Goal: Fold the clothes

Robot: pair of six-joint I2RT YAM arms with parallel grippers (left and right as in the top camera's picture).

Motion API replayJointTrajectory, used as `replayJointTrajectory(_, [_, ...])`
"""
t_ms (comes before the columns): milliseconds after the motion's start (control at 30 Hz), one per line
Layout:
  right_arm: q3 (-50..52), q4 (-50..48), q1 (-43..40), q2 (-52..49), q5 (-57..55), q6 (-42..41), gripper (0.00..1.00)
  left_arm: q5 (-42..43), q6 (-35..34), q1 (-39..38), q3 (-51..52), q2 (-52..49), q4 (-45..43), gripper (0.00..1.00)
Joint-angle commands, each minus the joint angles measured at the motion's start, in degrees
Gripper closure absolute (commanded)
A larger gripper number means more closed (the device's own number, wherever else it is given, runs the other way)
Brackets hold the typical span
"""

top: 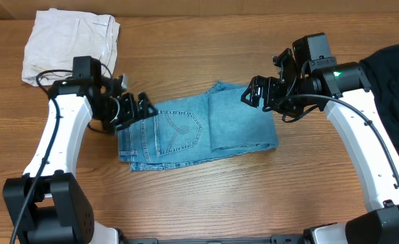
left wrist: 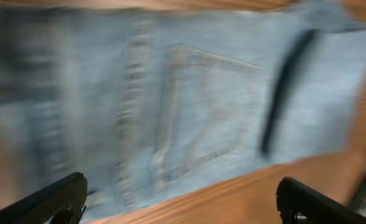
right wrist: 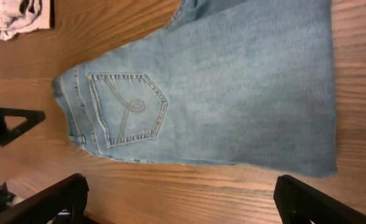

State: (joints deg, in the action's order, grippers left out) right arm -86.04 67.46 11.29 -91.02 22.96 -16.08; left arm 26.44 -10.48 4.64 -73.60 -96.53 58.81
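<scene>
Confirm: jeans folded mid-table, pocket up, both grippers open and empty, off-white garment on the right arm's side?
No. The overhead view shows the off-white garment on the left arm's side, beyond the left gripper. The rest holds: jeans folded, pocket up, right gripper open and empty too.

Wooden table (top: 199, 203): brown top, glossy, with fine dark grain running left to right in the overhead view. Right wrist view shows the same wood sharp, grain lines clear. Left wrist view shows it blurred, orange-brown along the lower edge.
</scene>
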Motion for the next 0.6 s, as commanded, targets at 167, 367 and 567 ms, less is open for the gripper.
replayJointTrajectory(167, [-0.9, -1.1, 0.1, 0.3, -6.7, -0.8, 0.00, -17.5, -5.4, 5.1, -0.5, 1.4, 1.4, 0.00])
replayJointTrajectory(367, [-4.3, -1.5, -2.3, 1.2, -12.4, -5.4, 0.00, -15.5, -3.6, 7.2, 0.1, 1.3, 3.0, 0.00])
replayJointTrajectory(567, [-7.0, -1.1, -5.3, 5.0, -12.4, -4.5, 0.00, -6.9, 2.3, 7.2, 4.9, 1.3, -0.3, 0.00])
